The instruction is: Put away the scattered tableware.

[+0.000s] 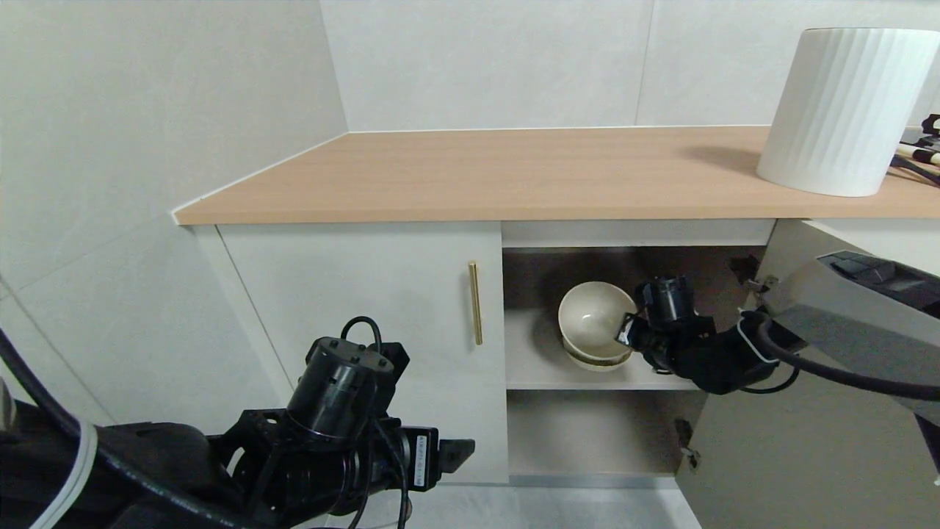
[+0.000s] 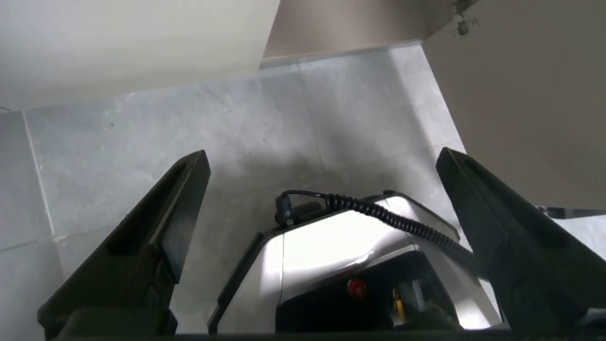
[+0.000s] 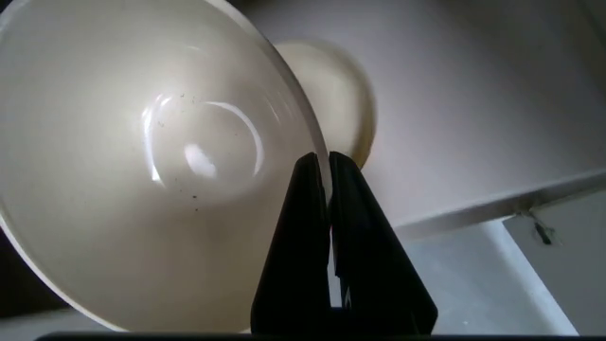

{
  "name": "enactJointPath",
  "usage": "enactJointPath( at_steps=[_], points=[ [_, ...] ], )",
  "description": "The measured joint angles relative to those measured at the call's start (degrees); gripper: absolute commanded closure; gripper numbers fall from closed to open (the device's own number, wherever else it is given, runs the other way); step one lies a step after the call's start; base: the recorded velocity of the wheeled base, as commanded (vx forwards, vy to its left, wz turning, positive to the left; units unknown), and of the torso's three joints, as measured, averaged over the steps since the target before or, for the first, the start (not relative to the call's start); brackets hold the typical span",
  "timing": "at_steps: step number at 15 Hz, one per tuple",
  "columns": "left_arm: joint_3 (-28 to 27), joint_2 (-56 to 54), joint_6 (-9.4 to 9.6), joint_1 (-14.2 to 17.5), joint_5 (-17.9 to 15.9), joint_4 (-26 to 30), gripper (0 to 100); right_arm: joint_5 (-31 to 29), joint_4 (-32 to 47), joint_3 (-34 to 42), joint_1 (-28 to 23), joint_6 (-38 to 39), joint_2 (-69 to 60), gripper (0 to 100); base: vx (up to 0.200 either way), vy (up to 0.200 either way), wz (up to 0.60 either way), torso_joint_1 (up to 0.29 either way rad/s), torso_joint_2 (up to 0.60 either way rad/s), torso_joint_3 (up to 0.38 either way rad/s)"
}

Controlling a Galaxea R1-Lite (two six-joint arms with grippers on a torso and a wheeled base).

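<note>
1. The right tool (image 1: 626,332) is clenched on the rim of a cream bowl (image 1: 591,316), which is tilted on its side inside the open cabinet (image 1: 734,441).
2. Just below that tool, a stack of bowls (image 1: 596,358) sits on the upper shelf (image 1: 540,371), close under the held bowl.
3. The left tool (image 1: 457,450) hangs low with its fingers spread, holding nothing, beside the closed door (image 1: 367,316).
4. High above the right tool, a white ribbed container (image 1: 844,110) stands on the table (image 1: 477,176).

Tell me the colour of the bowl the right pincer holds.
Cream, the bowl glossy inside; clearest in the right wrist view.
</note>
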Motion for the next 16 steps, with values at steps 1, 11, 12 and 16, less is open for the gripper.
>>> enactJointPath(
  at_steps=[1,11,12,16],
  points=[
    [0.0,0.0,0.00,0.0,0.0,0.0,0,0.0,0.0,-0.9,-0.3,0.0,0.8,100,0.000,0.000,0.00,0.000,0.00,0.000],
    [0.0,0.0,0.00,0.0,0.0,0.0,0,-0.1,1.5,-6.3,-1.6,-0.1,6.1,100,0.000,0.000,0.00,0.000,0.00,0.000],
    [0.0,0.0,0.00,0.0,0.0,0.0,0,-0.1,1.9,-6.3,-1.6,-0.1,6.3,100,0.000,0.000,0.00,0.000,0.00,0.000],
    [0.0,0.0,0.00,0.0,0.0,0.0,0,-0.1,2.2,-6.5,-1.6,-0.1,6.7,0,0.000,0.000,0.00,0.000,0.00,0.000]
  ],
)
